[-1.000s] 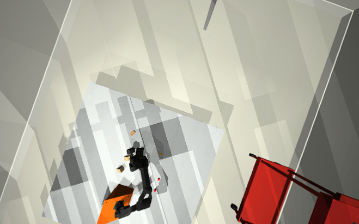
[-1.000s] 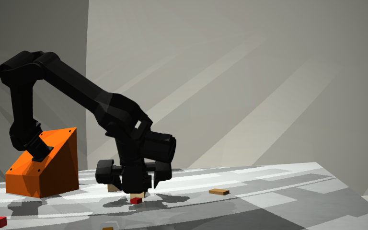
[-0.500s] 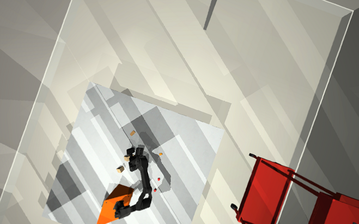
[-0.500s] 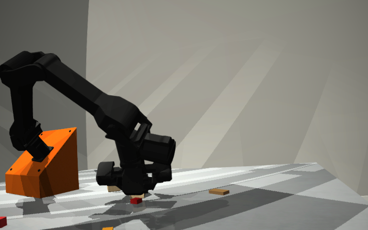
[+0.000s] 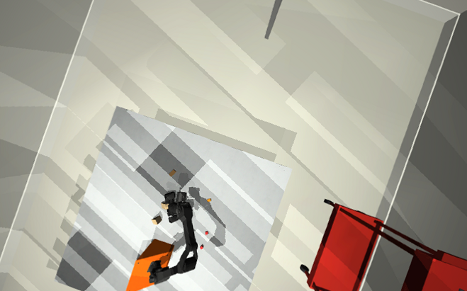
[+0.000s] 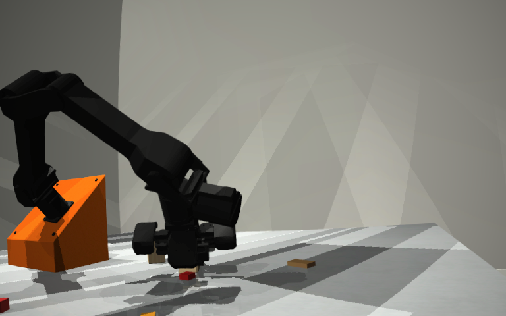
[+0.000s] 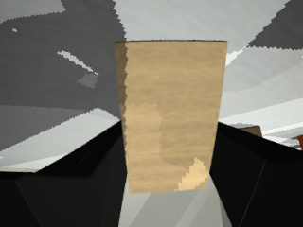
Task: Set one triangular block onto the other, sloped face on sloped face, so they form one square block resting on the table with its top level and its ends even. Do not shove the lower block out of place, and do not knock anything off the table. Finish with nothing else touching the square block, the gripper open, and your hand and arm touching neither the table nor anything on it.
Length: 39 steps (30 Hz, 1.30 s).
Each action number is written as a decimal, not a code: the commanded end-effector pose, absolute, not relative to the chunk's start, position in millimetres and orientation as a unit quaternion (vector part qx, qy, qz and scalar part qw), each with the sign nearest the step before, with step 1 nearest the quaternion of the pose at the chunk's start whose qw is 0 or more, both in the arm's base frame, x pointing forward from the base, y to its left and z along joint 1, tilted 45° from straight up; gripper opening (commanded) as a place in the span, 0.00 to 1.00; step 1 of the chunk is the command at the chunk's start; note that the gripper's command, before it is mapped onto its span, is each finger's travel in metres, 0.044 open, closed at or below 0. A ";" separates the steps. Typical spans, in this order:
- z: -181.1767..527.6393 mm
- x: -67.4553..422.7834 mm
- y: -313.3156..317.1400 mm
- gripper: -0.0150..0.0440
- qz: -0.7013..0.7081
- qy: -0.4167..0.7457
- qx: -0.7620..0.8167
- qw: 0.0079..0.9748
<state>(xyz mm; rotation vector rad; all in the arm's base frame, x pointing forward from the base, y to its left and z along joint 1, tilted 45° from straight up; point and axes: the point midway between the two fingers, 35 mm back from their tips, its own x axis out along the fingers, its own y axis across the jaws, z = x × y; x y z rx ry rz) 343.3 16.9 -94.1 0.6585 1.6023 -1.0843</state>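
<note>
Wrist view shows the gripper (image 7: 170,170) clamped on a tan triangular block (image 7: 172,113), so grasping looks finished; next, lift toward the other triangular block (image 6: 155,257)

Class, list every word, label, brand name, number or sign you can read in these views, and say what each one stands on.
None: no view shows any writing.
The wooden block held in the gripper, the orange base, the red cart and the small red cube are all plain.
</note>
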 end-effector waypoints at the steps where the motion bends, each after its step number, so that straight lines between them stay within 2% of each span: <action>1: -94.1 343.4 16.7 0.30 -0.453 0.669 0.275 0.522; 2: -93.6 343.4 17.3 0.25 -0.453 0.669 0.275 0.522; 28: -23.5 333.3 88.0 0.25 -0.451 0.670 0.276 0.521; 39: -36.1 324.8 90.9 0.25 -0.469 0.617 0.151 0.614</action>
